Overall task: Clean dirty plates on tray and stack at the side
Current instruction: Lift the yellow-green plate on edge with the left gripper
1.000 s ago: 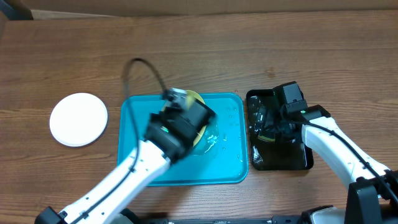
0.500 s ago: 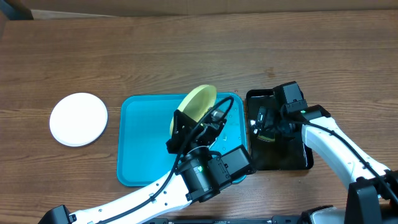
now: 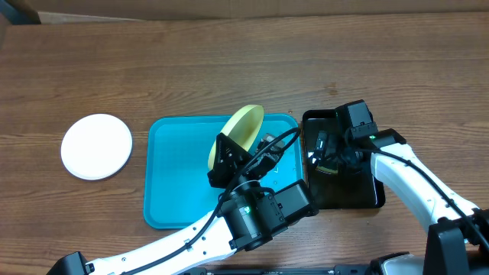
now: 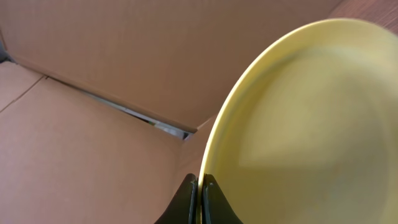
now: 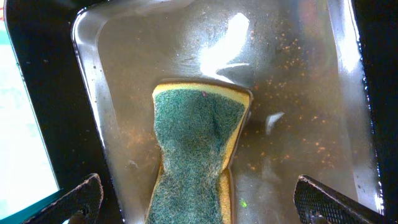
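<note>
Left gripper (image 4: 200, 186) pinching yellow plate (image 4: 298, 124) rim, tilted over tray (image 3: 172, 183) | right gripper (image 5: 205, 199) wide above sponge (image 5: 196, 137) | advise: grip sponge squarely mid-body.

A green-topped sponge (image 5: 199, 155) lies in the wet black tray (image 5: 298, 81).

White arm links (image 3: 405, 177), black joints (image 3: 356, 119), looping black cables (image 3: 280, 144).
</note>
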`<state>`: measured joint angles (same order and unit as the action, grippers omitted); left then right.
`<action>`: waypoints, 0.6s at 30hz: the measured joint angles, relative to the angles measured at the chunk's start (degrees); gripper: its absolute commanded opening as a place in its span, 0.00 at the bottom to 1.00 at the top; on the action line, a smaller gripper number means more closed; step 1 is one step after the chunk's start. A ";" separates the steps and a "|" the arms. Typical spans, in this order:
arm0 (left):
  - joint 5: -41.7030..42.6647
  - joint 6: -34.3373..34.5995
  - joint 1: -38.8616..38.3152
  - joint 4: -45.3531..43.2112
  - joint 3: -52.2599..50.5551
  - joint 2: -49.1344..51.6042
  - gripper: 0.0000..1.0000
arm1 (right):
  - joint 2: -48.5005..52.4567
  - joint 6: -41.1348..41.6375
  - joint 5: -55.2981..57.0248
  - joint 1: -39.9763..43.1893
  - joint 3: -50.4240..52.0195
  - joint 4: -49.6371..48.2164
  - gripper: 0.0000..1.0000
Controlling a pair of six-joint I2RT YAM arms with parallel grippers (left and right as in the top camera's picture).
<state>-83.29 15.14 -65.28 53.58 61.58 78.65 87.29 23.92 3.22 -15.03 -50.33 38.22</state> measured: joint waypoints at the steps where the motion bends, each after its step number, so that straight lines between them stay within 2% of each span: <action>1: 0.11 -0.22 0.00 -0.35 0.00 0.00 0.04 | 0.00 0.00 0.00 0.00 0.00 0.00 1.00; 6: 1.38 -0.52 0.00 -2.36 0.00 -0.02 0.04 | 0.00 0.04 0.00 0.00 0.00 0.04 1.00; 9: 5.84 0.96 0.11 -2.64 0.00 0.00 0.04 | 0.00 0.02 0.00 0.00 0.00 0.00 1.00; 14: 19.54 6.67 4.83 -2.95 0.00 0.00 0.04 | 0.00 0.00 0.00 0.00 0.00 0.04 1.00; 16: 26.51 8.90 9.99 -4.00 0.00 -0.02 0.05 | 0.00 0.02 0.00 0.00 0.00 0.02 1.00; 18: 37.90 10.36 19.37 -6.29 0.00 -0.04 0.05 | 0.00 0.04 0.00 0.00 0.02 0.00 1.00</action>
<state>-45.39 25.50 -45.91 47.29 61.58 78.61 87.29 23.97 3.22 -15.03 -50.30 38.22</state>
